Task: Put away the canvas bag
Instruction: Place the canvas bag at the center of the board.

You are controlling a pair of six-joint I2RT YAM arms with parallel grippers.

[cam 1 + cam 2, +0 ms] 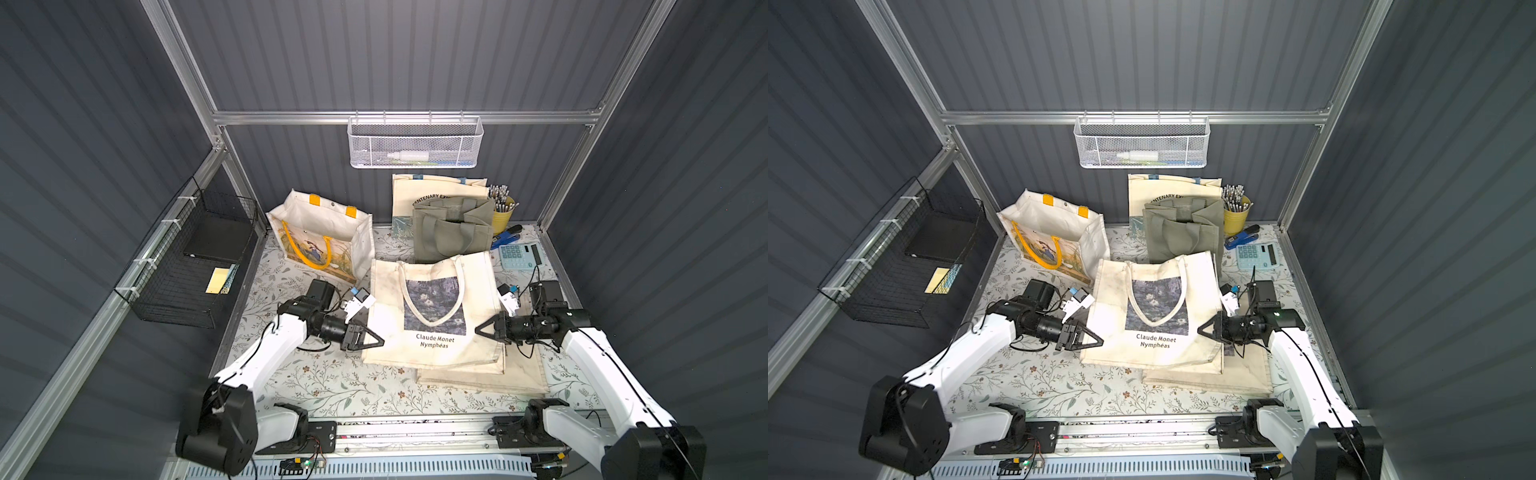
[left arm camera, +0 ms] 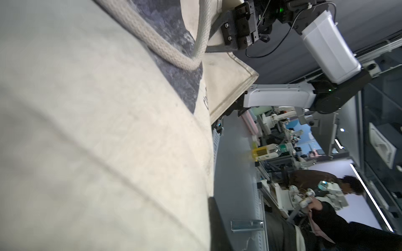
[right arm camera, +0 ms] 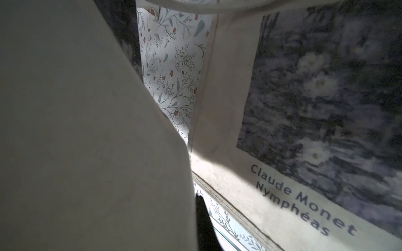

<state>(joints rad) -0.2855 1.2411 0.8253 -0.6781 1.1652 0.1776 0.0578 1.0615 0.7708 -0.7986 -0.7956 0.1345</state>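
Canvas bag (image 1: 432, 307) with a dark water-lily print and the words "Claude Monet Nymphéas" was held up at the middle of the flowered table (image 1: 332, 382), stretched between the two arms, in both top views (image 1: 1154, 307).

Far left: a black wire basket (image 1: 174, 299) hung on the side rail, holding a dark flat item and a yellow pad. Next, a cream bag with yellow handles (image 1: 332, 232) stood open near the back.

The left gripper (image 1: 379, 341) met the canvas bag's left edge low down, its jaws closed on the cloth. In the left wrist view the bag's pale cloth (image 2: 97, 152) filled most of the picture, with a woven handle (image 2: 165, 54) lying across the print.

Above the middle, a white mesh basket (image 1: 415, 143) hung on the back rail. Below it a cream lettered bag (image 1: 432, 189) leaned on the wall, with a green bag (image 1: 451, 232) standing just in front.

The right gripper (image 1: 480, 330) was closed on the canvas bag's right edge. Under the raised bag a second printed bag (image 1: 519, 374) lay flat on the table. The right wrist view showed that second bag's print and lettering (image 3: 315, 108), with the raised cloth (image 3: 76, 130) beside it.

Far right, at the back corner: a yellow cup of pens (image 1: 505, 214), a blue stapler (image 1: 505, 239) and a calculator (image 1: 519, 253).
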